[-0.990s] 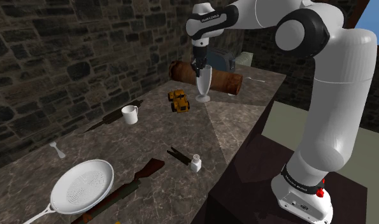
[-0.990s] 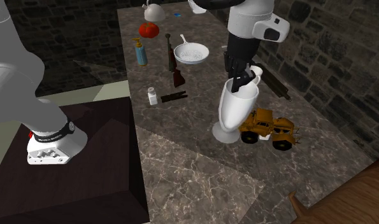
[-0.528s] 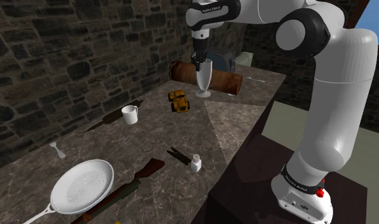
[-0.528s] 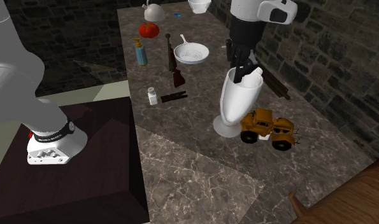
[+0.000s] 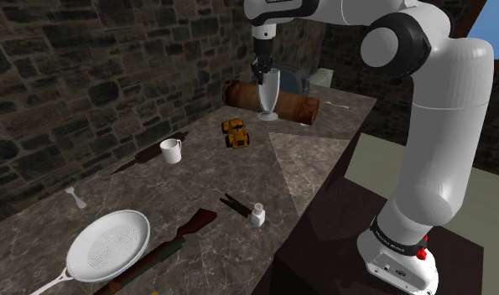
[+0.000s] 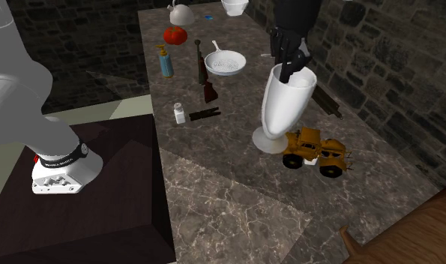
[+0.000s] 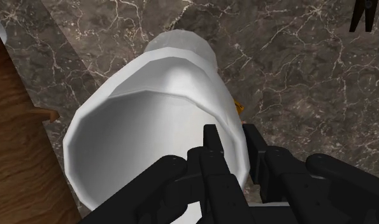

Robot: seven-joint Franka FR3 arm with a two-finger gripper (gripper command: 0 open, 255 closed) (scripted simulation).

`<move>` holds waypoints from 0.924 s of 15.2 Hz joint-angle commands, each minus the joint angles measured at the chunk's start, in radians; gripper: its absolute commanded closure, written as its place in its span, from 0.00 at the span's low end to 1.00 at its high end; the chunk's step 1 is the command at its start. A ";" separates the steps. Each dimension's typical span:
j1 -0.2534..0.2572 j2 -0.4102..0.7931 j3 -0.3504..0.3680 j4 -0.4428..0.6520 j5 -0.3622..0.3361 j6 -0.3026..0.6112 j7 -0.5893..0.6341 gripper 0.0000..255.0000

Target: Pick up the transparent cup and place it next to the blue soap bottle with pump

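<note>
The cup is a tall white footed glass, drawn opaque. My gripper is shut on its rim, one finger inside and one outside, and holds it a little above the dark marble counter. In the second exterior view the cup hangs slightly tilted from the gripper, just above a yellow toy truck. The wrist view looks into the cup's mouth, with the gripper clamped on the wall. The blue soap bottle with an orange pump stands far along the counter, near its edge.
The toy truck and a brown log lie close under the cup. Further along are a white mug, a small shaker, a black clothespin, a rifle, a white strainer pan and a tomato.
The gripper has risen with the cup in its grasp. The cup's foot has left the counter beside the truck and now hangs higher.
</note>
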 commanded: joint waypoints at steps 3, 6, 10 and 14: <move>-0.003 0.008 -0.001 0.071 0.001 -0.062 0.000 1.00; -0.007 0.022 -0.001 0.131 0.004 -0.109 -0.001 1.00; -0.013 0.047 -0.002 0.224 0.009 -0.177 -0.002 1.00; 0.021 -0.020 0.008 0.143 -0.006 -0.161 0.036 1.00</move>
